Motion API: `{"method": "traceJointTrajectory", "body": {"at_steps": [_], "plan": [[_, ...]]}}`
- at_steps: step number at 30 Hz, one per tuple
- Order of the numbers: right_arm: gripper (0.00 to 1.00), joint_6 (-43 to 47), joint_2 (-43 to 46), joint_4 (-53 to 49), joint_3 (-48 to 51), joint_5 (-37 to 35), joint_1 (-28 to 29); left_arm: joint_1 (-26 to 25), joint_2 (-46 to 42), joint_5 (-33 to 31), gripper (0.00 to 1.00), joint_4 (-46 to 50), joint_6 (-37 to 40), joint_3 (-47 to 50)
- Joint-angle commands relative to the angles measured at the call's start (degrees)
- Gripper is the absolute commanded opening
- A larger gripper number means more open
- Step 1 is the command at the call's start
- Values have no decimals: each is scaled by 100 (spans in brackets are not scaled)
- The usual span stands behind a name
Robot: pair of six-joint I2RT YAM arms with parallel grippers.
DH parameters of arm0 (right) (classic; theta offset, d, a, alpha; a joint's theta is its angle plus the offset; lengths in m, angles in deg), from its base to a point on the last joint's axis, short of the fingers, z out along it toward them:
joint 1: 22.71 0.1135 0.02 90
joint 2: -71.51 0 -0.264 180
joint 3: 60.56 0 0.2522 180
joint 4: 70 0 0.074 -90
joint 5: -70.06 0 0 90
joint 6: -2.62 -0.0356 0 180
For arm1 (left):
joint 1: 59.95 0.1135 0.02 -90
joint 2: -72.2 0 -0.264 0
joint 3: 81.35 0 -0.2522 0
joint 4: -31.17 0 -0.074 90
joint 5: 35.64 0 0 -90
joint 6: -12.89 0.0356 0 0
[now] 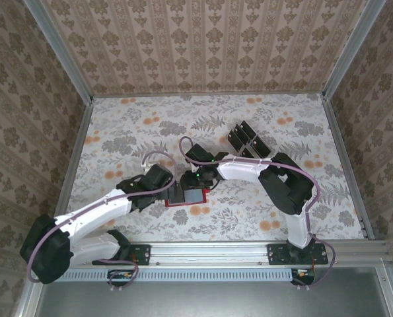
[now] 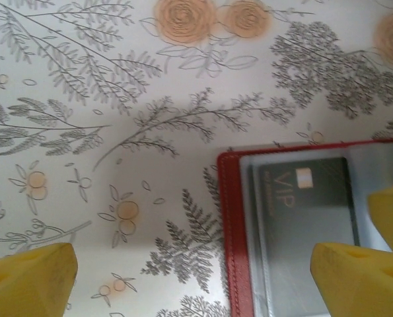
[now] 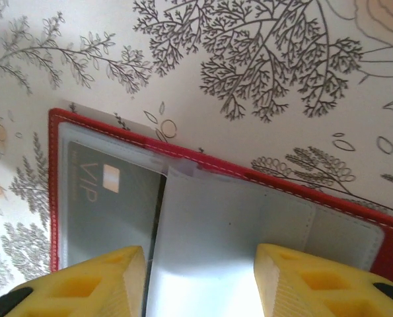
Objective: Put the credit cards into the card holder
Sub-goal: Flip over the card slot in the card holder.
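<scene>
The red card holder (image 1: 195,197) lies open on the flowered table between both grippers. A dark credit card (image 2: 308,198) marked VIP sits under a clear pocket on its grey inside, also seen as the card (image 3: 110,198) in the right wrist view. My left gripper (image 2: 193,281) is wide open, straddling the holder's red edge (image 2: 236,251). My right gripper (image 3: 199,281) stands open over the card holder (image 3: 282,181), a pale grey pocket leaf (image 3: 222,224) lying between its yellow fingers. Several more black credit cards (image 1: 247,140) stand at the back right.
The two arms meet over the holder, the left gripper (image 1: 172,191) close beside the right gripper (image 1: 195,181). A yellow finger (image 2: 391,208) of the right gripper shows at the left wrist view's right edge. Metal rails and patterned walls fence the table (image 1: 117,132).
</scene>
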Motion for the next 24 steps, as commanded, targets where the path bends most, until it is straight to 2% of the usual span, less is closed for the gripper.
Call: {"method": "traceJointTrajectory", "body": {"at_steps": [1,9,15,24], "plan": [[50,-373,-246,199,206,285,30,-238,-294,-228,100,-145,-262,282],[51,-544,-274,249,237,255,40,-927,-669,-434,100,-919,-559,807],[50,-579,-308,205,202,246,42,-1190,-154,-523,100,-1472,-461,772],[51,-597,-331,187,192,264,40,-1244,756,-523,100,-2025,-296,501]]}}
